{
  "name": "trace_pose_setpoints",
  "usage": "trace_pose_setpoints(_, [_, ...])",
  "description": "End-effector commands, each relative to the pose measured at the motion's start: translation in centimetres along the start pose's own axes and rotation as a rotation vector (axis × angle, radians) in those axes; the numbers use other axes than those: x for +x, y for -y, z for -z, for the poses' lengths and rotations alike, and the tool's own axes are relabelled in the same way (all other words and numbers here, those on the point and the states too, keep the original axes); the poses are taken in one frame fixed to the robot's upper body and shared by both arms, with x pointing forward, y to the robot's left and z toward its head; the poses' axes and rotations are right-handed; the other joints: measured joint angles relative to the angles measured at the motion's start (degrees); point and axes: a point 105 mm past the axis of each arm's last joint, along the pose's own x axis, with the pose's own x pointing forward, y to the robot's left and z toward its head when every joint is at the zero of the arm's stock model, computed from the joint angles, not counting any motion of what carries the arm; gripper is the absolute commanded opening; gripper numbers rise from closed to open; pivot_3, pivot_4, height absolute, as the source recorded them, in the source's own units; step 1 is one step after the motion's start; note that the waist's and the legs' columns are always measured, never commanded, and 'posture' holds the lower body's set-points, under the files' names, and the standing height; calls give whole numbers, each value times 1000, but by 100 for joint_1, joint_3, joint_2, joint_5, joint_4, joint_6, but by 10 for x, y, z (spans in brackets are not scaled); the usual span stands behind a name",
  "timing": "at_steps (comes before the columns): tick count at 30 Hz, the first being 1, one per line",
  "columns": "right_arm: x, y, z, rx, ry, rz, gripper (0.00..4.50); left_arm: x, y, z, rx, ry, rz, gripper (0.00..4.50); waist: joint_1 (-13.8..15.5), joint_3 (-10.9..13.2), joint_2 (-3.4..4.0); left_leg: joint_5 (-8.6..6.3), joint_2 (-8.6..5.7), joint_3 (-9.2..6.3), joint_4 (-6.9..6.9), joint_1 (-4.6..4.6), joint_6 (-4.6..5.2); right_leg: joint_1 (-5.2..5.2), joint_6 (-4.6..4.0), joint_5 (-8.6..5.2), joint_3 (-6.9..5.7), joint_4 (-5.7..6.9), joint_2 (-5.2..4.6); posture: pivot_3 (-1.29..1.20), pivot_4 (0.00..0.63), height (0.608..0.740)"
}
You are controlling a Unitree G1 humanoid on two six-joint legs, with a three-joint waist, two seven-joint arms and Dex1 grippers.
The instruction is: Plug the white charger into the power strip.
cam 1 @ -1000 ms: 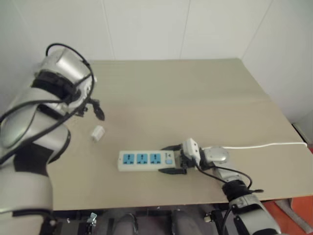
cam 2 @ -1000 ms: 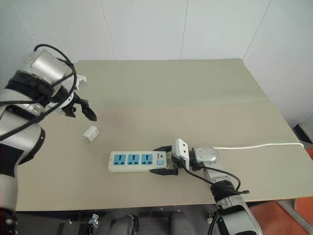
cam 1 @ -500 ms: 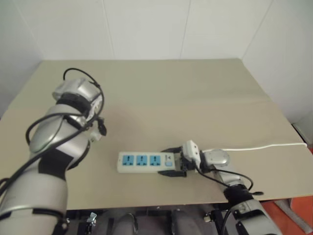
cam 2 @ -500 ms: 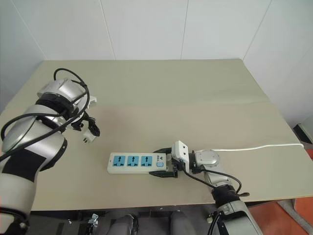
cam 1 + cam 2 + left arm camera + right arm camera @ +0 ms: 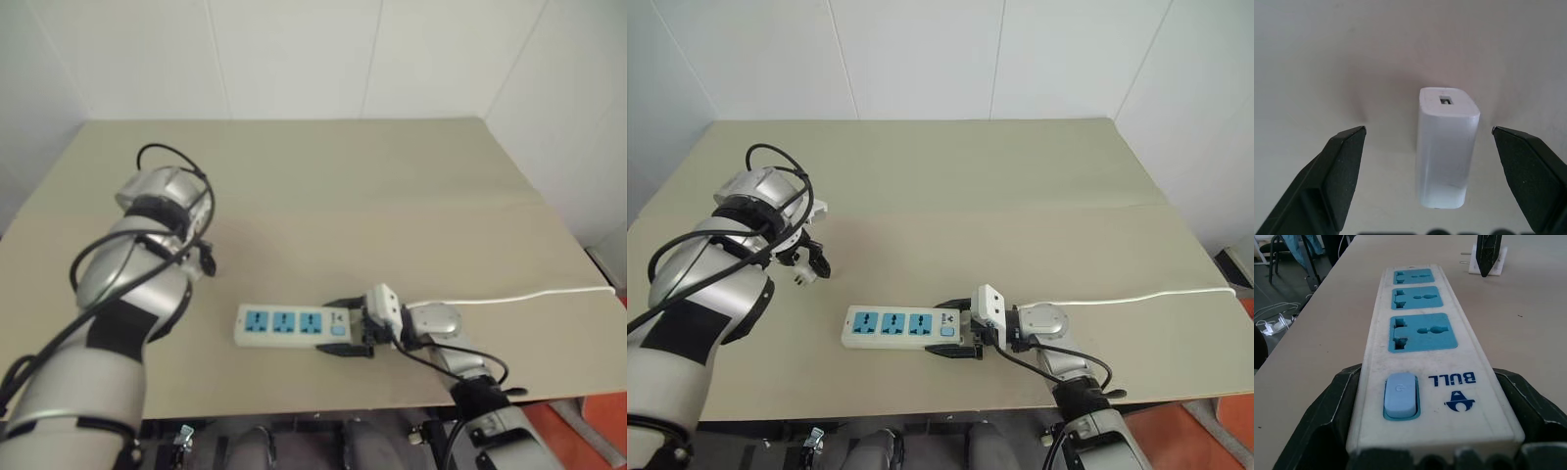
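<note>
— Charger [image 5: 1447, 152] position?
— Lying on the table [image 5: 392, 186], between my left gripper's [image 5: 1427, 142] spread fingers, untouched.
— Strip [image 5: 904, 325]?
— Flat near the front edge; my right gripper [image 5: 955, 327] clamps its switch end, fingers on both sides.

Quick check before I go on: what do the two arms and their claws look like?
Both arms are silver-grey shells with black bands and joints, looped by loose black cables. Each claw, left claw and right claw, has two black, pointed wedge fingers. A white boxy block sits behind the right claw.
</note>
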Motion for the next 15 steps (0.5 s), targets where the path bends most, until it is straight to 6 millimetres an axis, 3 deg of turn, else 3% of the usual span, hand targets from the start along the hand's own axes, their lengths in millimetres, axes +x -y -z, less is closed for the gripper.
trace_pose_setpoints(1, [7, -8, 0, 19, 16, -30, 3468, -2, 0, -6, 14, 32, -11, 4033, -3, 0, 0, 0, 0, 0, 0, 0, 0, 0, 0, 0, 0, 0, 0, 0, 150, 740])
trace_pose_setpoints(10, [5, -10, 0, 25, 12, -20, 3468, 0, 3, -8, 23, 37, -15, 1140, -5, -1, -1, 0, 0, 1, 1, 1, 0, 0, 0, 0, 0, 5, 0, 0, 150, 740])
trace_pose_setpoints(15, [6, -8, 0, 28, 13, -7, 3468, -4, 3, -12, 46, 53, -8, 1010, -6, -1, -1, 0, 0, 1, 5, 1, 0, 0, 0, 0, 0, 5, 0, 0, 150, 740])
